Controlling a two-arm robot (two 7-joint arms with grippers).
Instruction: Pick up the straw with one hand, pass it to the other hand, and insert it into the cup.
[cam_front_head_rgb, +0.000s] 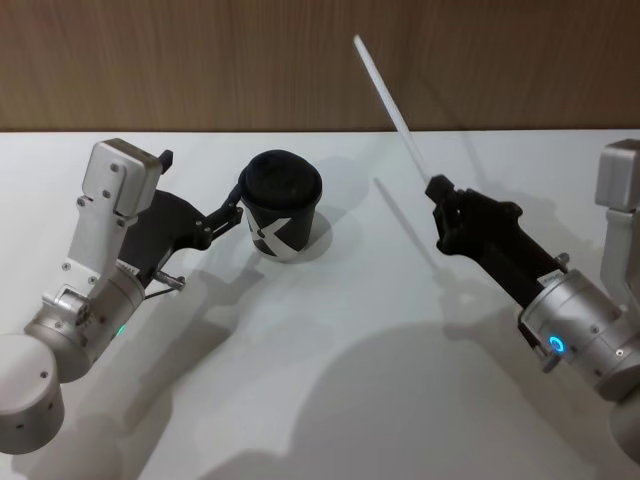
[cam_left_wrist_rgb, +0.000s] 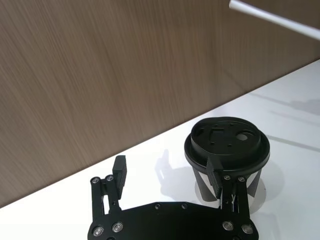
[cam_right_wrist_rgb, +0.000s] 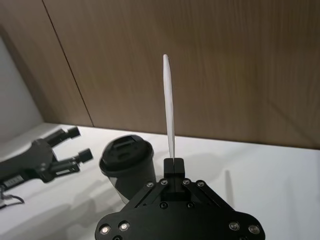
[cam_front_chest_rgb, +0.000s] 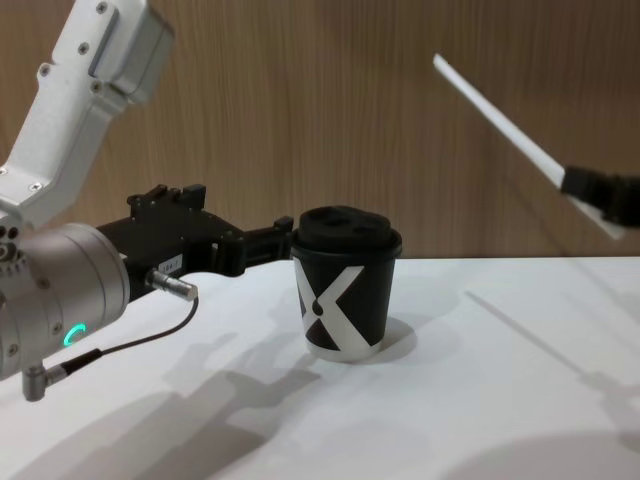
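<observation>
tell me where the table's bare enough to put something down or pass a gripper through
Bare: the near half of the table, between both arms, and the stretch between the cup and the right gripper, which holds the straw aloft. Crowded: the cup's left side, where the open left gripper sits close.

We see silver-grey cylindrical wrists and boxy pale links dotted with small screws, with a green light ring on the left wrist (cam_front_chest_rgb: 70, 290) and a bluish one on the right wrist (cam_front_head_rgb: 580, 320). The left gripper (cam_left_wrist_rgb: 167, 170) and right gripper (cam_right_wrist_rgb: 173, 164) are matte black, their flat plates studded with silver screws. A thin black cable (cam_front_chest_rgb: 130, 345) loops from a silver plug beside the left wrist.
</observation>
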